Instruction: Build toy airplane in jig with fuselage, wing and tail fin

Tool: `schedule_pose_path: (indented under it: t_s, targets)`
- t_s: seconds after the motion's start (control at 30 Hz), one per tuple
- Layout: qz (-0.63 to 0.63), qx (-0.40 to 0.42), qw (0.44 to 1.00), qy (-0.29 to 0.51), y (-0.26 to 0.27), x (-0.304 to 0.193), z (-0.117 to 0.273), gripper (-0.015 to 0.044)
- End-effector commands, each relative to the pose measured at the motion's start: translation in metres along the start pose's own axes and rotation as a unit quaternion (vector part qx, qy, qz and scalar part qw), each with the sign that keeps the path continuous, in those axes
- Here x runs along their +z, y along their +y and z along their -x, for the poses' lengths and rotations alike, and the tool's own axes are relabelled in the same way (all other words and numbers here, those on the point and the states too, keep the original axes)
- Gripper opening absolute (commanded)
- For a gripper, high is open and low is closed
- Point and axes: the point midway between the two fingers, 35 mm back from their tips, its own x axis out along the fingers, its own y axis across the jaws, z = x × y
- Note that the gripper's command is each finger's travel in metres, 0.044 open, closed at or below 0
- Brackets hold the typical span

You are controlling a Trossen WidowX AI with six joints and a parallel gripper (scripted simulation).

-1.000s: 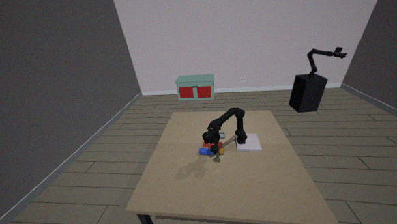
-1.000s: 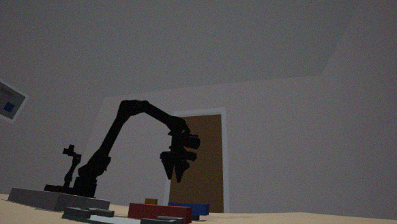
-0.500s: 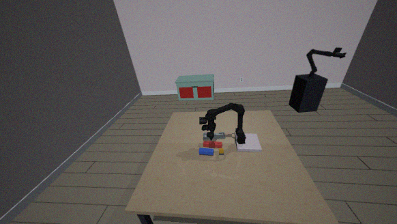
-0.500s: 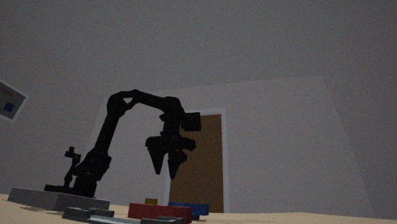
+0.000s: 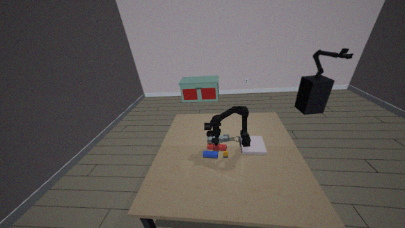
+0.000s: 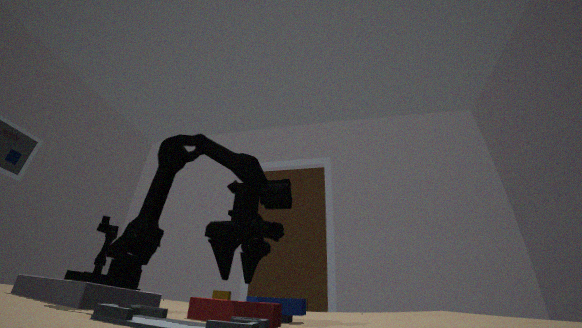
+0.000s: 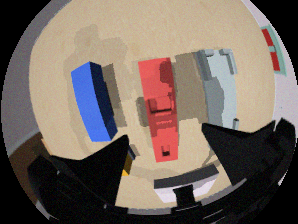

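The red fuselage (image 5: 223, 147) (image 6: 207, 308) (image 7: 150, 80) lies on the table with its sockets facing up, beside the grey jig (image 5: 224, 139) (image 6: 112, 313) (image 7: 225, 90) and apart from it. The blue wing (image 5: 210, 154) (image 6: 295, 306) (image 7: 86, 102) lies on the fuselage's other side. The small yellow tail fin (image 5: 225, 153) (image 6: 222, 295) (image 7: 128, 166) lies near one end of the wing; in the wrist view a finger partly hides it. My gripper (image 6: 236, 280) (image 7: 165, 133) is open and empty, pointing down above the fuselage, with clear air between fingertips and part.
The arm's base stands on a pale slab (image 5: 255, 147) (image 6: 45, 291) at one side of the parts. All parts lie on the wooden table (image 5: 195, 188). A black pedestal (image 5: 313, 95) with another arm and a green cabinet (image 5: 199, 80) stand away from the table.
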Motion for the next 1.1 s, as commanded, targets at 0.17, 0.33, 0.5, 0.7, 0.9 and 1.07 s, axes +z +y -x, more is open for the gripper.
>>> schedule_pose_path:
  t_s: [0.17,0.33,0.5,0.7,0.9,1.07]
  targets:
    - [0.002,-0.001,1.000,0.002,-0.001,-0.001,-0.021,0.0440]
    - [0.002,-0.001,1.000,0.002,-0.001,0.000,-0.023,0.0440]
    - [0.002,-0.001,1.000,0.002,-0.001,0.000,-0.031,0.0440]
    - [0.002,-0.001,1.000,0.002,-0.001,0.000,-0.041,0.0440]
    - [0.002,-0.001,1.000,0.002,-0.001,0.000,-0.050,0.0440]
    - [0.002,-0.001,1.000,0.002,-0.001,0.000,-0.058,0.0440]
